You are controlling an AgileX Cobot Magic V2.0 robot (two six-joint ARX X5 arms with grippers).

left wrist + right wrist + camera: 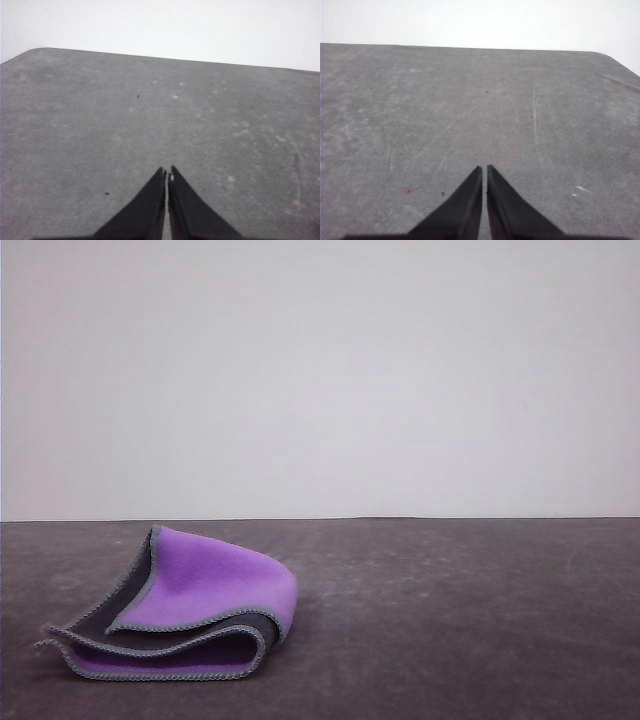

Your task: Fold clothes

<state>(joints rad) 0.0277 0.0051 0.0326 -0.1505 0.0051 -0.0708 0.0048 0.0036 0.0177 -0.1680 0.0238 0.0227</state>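
The cloth (195, 605) lies folded in loose layers on the dark grey table (450, 620), left of centre in the front view. Its purple side faces up, with dark grey layers and grey stitched edging showing at the folds. In the left wrist view my left gripper (167, 174) hangs shut over bare table, its black fingertips (155, 195) pressed together with nothing between them. My right gripper (484, 168) in the right wrist view is likewise shut above bare table, holding nothing.
The table's far edge (400, 518) meets a plain white wall. A rounded table corner (35, 50) appears in the left wrist view and another corner (607, 54) in the right wrist view. The tabletop is scuffed and scratched.
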